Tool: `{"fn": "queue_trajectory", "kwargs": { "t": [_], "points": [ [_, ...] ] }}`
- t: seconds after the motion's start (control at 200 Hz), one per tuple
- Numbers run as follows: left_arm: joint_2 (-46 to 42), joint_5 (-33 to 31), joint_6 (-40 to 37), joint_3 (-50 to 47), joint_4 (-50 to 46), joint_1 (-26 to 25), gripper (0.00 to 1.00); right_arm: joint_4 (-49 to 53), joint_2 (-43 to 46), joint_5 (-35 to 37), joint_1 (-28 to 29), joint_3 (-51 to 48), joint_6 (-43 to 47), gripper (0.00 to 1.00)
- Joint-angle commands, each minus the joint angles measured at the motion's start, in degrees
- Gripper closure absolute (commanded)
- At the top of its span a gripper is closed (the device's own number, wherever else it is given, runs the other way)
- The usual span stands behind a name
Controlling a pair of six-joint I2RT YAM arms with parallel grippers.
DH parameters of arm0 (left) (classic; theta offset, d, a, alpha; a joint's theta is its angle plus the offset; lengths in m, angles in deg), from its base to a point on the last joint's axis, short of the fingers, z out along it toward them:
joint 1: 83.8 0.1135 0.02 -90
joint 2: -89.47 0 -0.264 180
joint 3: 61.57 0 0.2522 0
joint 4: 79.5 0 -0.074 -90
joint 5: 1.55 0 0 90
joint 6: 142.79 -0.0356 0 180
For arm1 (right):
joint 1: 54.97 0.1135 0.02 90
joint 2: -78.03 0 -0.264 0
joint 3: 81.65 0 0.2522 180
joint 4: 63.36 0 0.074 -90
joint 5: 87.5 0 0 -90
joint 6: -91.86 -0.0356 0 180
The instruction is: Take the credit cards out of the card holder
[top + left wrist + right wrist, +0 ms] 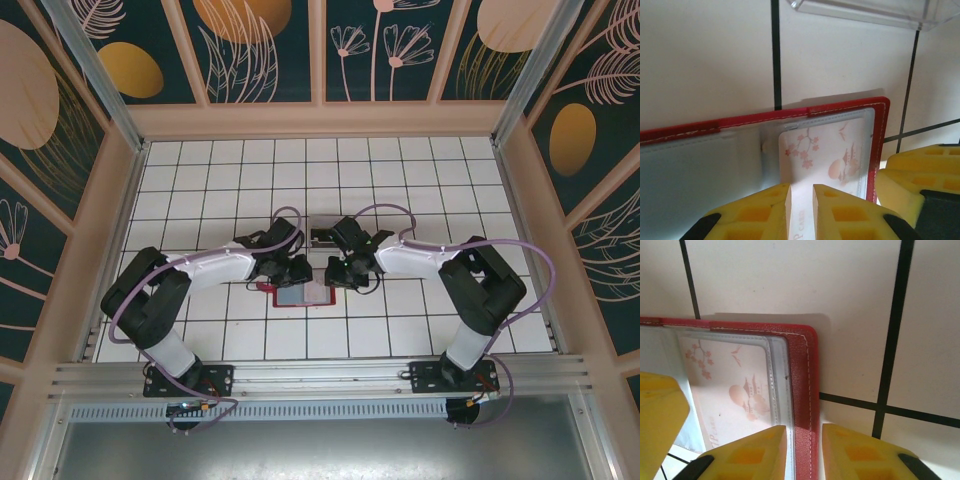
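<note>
The red card holder (pixel 296 297) lies open on the tiled table between both arms, grey inner side up. Its red stitched rim (pixel 840 107) frames a clear sleeve holding a pale credit card (pixel 825 155) printed with pink blossoms and a pagoda. My left gripper (pixel 801 192) hovers right over that card, its jaws a narrow gap apart with the card's surface showing between them. My right gripper (pixel 804 432) straddles the holder's red right edge (pixel 802 370), jaws slightly wider than the edge. The same card (pixel 730 390) lies just left of it. Both grippers (pixel 300 272) (pixel 335 272) nearly meet.
A clear plastic box (pixel 865 10) stands on the tiles just beyond the holder, also seen behind the grippers (pixel 322 238). The other arm's yellow finger (pixel 920 175) crowds the holder's right side. Tall walls ring the white tiled table (pixel 200 190).
</note>
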Motion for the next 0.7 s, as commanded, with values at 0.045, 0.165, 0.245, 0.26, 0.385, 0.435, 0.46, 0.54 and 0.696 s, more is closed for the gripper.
{"fn": "queue_trajectory", "kwargs": {
  "t": [0.045,0.165,0.245,0.26,0.385,0.435,0.46,0.54,0.696],
  "points": [
    [-2.26,2.18,1.41,-1.98,2.96,1.27,0.8,-1.51,-0.75,-1.35,0.51,1.82,-0.5,0.69],
    [-2.91,3.21,1.51,-3.28,3.84,1.98,0.8,-1.66,-2.89,-1.67,0.49,1.91,-0.33,0.67],
    [-3.11,3.76,1.67,-4.04,4.52,2.22,0.8,-1.02,-4.07,-1.0,0.51,2.14,-0.16,0.67],
    [-3.18,3.85,1.68,-4.2,4.67,2.26,0.8,-0.93,-4.23,-0.82,0.51,2.1,-0.09,0.67],
    [-3.19,4.59,1.95,-5.2,5.67,2.5,0.8,-0.07,-5.3,0.13,0.51,1.94,0.29,0.69],
    [-3.08,4.77,2.03,-5.71,6.1,2.52,0.8,-0.03,-5.44,0.17,0.51,1.71,0.41,0.71],
    [-3.05,4.86,2.08,-5.89,6.3,2.63,0.8,-0.03,-5.57,0.15,0.51,1.63,0.4,0.72],
    [-2.85,5.04,2.16,-6.42,6.65,2.72,0.8,0.06,-5.84,0.16,0.52,1.4,0.4,0.74],
    [-3.11,4.94,2.38,-7.39,7.45,2.93,0.8,0.15,-5.77,0.18,0.51,1.22,0.38,0.76]
  ]
}}
